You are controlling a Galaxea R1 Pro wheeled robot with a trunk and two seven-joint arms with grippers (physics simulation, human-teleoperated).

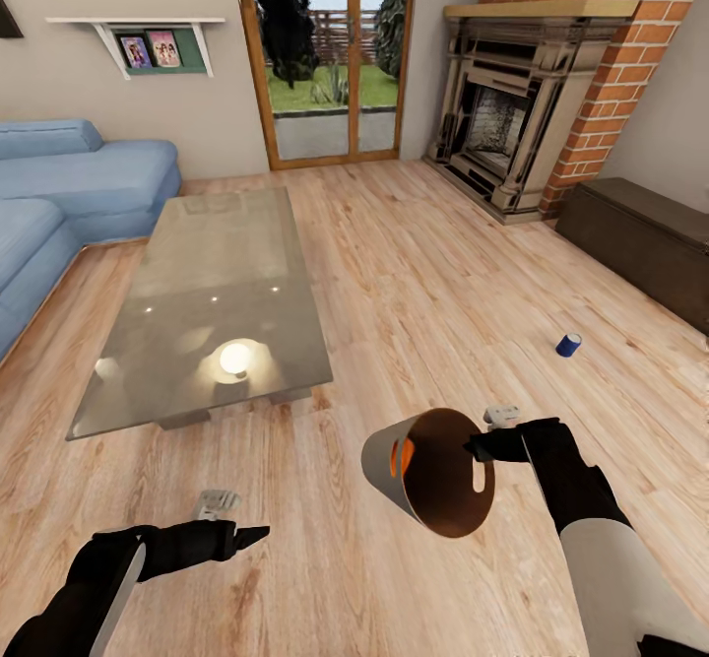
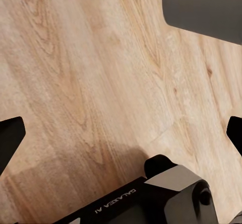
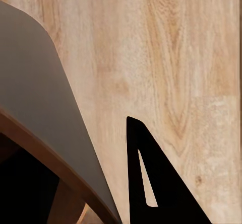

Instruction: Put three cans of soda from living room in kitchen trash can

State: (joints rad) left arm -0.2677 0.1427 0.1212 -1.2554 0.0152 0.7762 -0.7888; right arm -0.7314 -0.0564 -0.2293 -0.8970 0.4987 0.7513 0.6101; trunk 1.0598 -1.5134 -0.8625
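The tash can (image 1: 394, 475) hangs tilted over the wood floor, its orange-brown inside facing me, and my right gripper (image 1: 480, 448) is shut on its rim beside a handle hole. An orange can of soda (image 1: 399, 457) shows deep inside the bin. A dark blue can of soda (image 1: 568, 345) stands on the floor to the right, beyond the right gripper. In the right wrist view the bin's grey wall (image 3: 35, 83) lies against one black finger (image 3: 151, 183). My left gripper (image 1: 251, 536) hovers low over the floor, left of the bin, open and holding nothing, its fingertips (image 2: 10, 138) spread wide.
A glossy grey low table (image 1: 212, 283) stands ahead on the left with a blue sofa (image 1: 59, 184) behind it. The brick fireplace (image 1: 502, 115) and a long dark bench (image 1: 640, 233) line the right wall. Wood-framed glass doors (image 1: 330, 56) are straight ahead.
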